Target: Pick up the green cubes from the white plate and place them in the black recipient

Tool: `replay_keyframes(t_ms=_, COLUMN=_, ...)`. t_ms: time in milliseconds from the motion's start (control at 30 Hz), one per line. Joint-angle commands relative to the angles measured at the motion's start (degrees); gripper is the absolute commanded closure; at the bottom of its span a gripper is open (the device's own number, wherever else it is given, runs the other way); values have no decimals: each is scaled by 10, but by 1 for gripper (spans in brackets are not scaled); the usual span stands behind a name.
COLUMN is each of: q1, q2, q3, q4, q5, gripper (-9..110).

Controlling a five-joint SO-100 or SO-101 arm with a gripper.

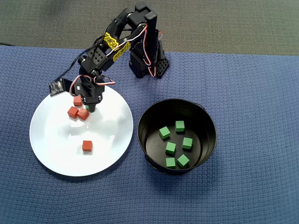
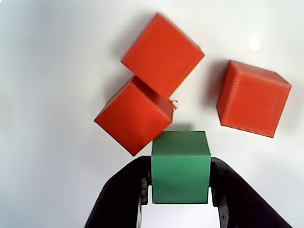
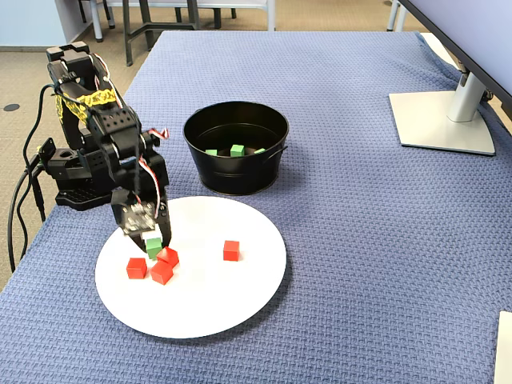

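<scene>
One pincer (image 2: pixel 180 190) around green cube (image 2: pixel 181 166)

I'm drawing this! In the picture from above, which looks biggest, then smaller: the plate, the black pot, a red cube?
1. Plate, the widest.
2. Black pot, a bit narrower, though its rim is nearer the camera.
3. Red cube, tiny next to both.

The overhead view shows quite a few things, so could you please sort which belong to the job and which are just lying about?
Part of the job:
- green cube between the fingers of the gripper
- six green cubes already in the black recipient
- white plate

Just lying about:
- four red-orange cubes on the plate
- monitor stand
</scene>
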Motion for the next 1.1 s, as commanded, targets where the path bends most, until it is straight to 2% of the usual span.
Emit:
replay_keyframes(t_ms=0, q1=-26, q2=67, q3=-100, q4=76, q5=67, gripper=101)
replay_keyframes(t_ms=233, q1=-147, q2=141, q3=-269, q4=225, q5=273, gripper=101)
replay_keyframes(t_ms=433, q1=-352, q2=172, q3=-346, q4=285, q5=492, gripper=102)
replay_keyframes(t_ms=600, q1=-538, q2=182, q3=-298, q4=266, q5=607, gripper=102)
replay_keyframes(t_ms=767, q1=-653, q2=177, q3=-178, q4=182, q5=645, gripper=101)
replay_keyframes(t_ms=833, q1=-675, q2=171, q3=-175, q4=182, q5=631, gripper=82)
replay_keyframes(t_ms=867, q1=-677, q2=172, q3=-178, q4=189, q5=618, gripper=70)
replay_keyframes(t_ms=1067, q1=-592, q2=198, q3=-229, q4=236, q5=546, gripper=66)
